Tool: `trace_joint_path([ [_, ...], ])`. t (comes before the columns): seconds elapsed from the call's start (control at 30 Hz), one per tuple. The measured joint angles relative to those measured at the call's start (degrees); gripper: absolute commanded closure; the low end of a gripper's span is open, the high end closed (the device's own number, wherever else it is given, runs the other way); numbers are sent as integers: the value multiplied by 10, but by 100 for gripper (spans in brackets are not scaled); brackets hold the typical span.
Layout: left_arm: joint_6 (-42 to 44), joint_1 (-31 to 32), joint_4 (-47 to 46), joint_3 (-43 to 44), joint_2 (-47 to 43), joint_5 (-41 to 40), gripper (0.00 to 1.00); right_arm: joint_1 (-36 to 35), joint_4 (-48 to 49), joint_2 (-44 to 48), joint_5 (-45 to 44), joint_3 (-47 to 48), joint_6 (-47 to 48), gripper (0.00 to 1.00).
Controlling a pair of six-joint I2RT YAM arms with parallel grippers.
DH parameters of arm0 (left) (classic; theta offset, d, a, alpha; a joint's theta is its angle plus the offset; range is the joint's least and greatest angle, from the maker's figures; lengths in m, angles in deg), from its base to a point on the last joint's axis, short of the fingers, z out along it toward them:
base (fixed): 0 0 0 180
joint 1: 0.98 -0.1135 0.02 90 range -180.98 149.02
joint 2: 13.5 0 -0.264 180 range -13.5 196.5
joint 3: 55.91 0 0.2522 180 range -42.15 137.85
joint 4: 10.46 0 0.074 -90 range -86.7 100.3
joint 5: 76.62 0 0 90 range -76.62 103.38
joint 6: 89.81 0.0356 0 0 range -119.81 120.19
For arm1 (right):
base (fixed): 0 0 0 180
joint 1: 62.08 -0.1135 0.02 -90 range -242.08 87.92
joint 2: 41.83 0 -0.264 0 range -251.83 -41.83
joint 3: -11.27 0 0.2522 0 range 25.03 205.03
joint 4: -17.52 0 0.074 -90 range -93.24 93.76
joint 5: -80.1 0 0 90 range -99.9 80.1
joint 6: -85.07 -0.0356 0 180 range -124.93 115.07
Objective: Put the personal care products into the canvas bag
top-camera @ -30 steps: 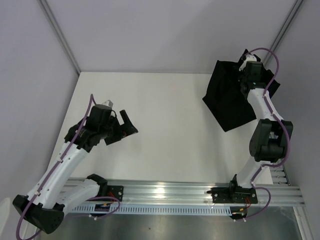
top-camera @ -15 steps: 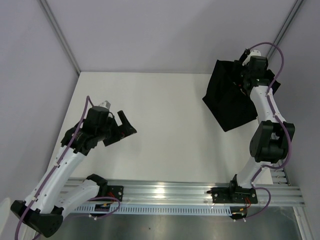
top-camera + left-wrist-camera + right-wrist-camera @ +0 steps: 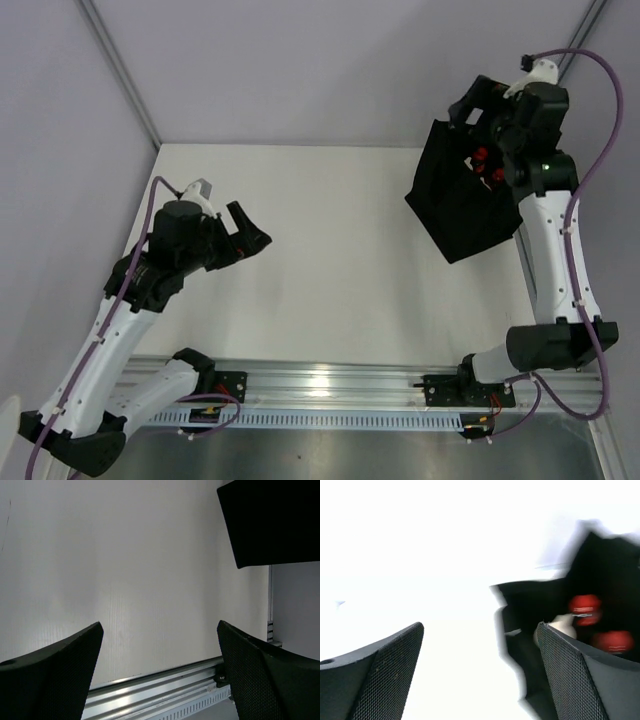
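Your left gripper (image 3: 252, 232) gapes empty, far from the soft black fabric tote bag (image 3: 455, 205); your right gripper (image 3: 478, 100), likewise open and empty, hovers above it, red-capped bottles (image 3: 585, 609) inside below; snagging the floppy rim could topple it.

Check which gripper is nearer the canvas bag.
Right. The right gripper hovers over the far rim of the canvas bag; the left gripper is across the table, well apart.

Overhead camera looks down from behind — 2 wrist cameras also catch the canvas bag (image 3: 455, 205).
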Motion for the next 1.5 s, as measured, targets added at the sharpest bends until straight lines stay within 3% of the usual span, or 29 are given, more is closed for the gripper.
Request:
trace_joint_path([
  [0.2,35,0,-39,5,-4,19,1,-206,-25,45,-26,-37,40,1],
  [0.3,47,0,-54,5,-16,32,1,-254,-32,67,3,-91,33,1],
  [0.6,39,1,-72,-99,-121,71,1,-279,-19,150,59,-305,-92,0],
  [1.0,37,1,-50,-97,-127,80,1,-346,-32,176,47,-294,-110,1],
  [1.5,32,1,-59,-92,-112,103,1,-348,-41,182,36,-287,-95,1],
])
